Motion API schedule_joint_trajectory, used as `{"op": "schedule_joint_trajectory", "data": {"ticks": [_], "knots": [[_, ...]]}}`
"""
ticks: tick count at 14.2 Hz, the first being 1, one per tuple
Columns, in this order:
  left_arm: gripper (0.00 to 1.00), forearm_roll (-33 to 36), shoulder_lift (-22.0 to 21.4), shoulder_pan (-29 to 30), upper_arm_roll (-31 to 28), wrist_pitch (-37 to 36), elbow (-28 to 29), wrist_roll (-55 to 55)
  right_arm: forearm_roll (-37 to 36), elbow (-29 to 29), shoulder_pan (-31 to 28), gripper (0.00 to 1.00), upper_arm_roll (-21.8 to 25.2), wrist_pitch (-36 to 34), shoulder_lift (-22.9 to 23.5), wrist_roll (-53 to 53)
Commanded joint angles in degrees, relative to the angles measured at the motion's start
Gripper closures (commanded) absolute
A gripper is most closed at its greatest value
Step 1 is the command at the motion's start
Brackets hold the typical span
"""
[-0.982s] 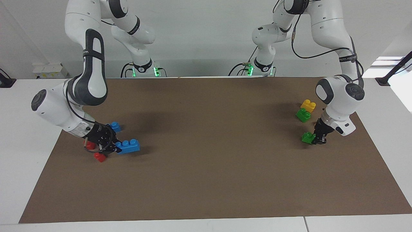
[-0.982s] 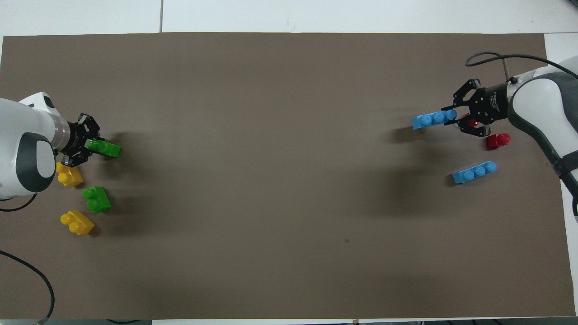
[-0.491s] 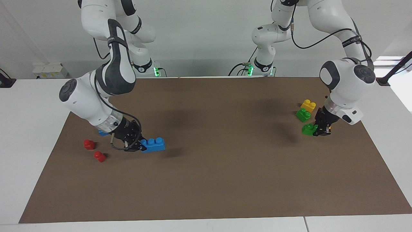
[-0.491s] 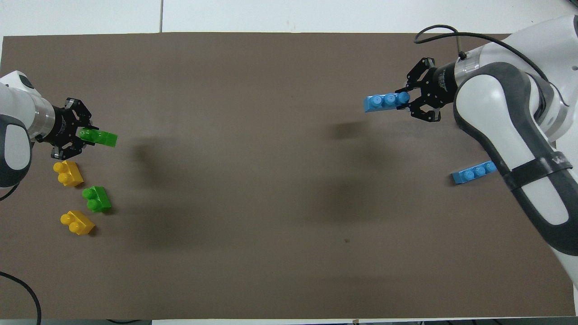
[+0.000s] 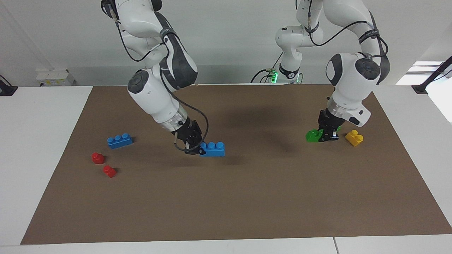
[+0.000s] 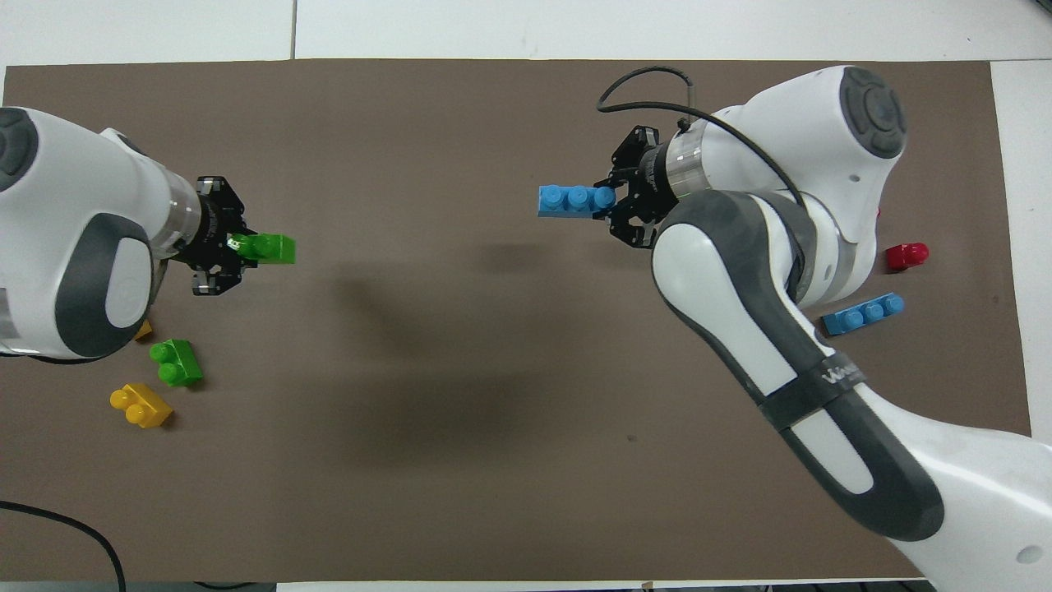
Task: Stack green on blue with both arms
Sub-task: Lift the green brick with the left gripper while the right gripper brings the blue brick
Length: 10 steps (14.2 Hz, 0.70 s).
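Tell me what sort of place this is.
Probably a robotics lab test bench: two white arms mounted at a white table, a brown mat as workspace, and toy bricks, with the right gripper holding a blue brick.

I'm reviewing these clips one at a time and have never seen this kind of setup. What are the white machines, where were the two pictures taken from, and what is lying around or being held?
These are two white robot arms at a table covered by a brown mat. One picture faces the robots from across the table; the other looks steeply down from above their own end, so the sides swap between them.

The right gripper holds a blue brick by one end, in the air over the mat's middle. The left gripper holds a green brick, also lifted.

On the mat lie a second blue brick and two red bricks toward the right arm's end, and another green brick and yellow bricks toward the left arm's end.
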<state>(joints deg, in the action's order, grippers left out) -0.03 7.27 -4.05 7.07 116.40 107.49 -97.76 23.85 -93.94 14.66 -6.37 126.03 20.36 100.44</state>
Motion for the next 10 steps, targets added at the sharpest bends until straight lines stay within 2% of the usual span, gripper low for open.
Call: {"op": "schedule_joint_trajectory", "data": {"ticks": [1,5,10], "knots": [[1.0,-0.5,-1.1,-4.3,-0.8,-1.1,0.2,-9.5,1.3,-5.2,3.5,1.0,0.0,2.4,-2.4,1.1],[1.0,-0.5,-2.1,-8.2,-0.8,-0.5,0.2,-19.0,3.6,-11.1,7.9,1.0,0.0,11.6,-1.7,1.3],[1.0,-0.5,-2.4,-14.1,-0.8,0.7,0.5,-28.2,4.3,-12.5,9.4,1.0,0.0,18.4,2.4,1.7]]}}
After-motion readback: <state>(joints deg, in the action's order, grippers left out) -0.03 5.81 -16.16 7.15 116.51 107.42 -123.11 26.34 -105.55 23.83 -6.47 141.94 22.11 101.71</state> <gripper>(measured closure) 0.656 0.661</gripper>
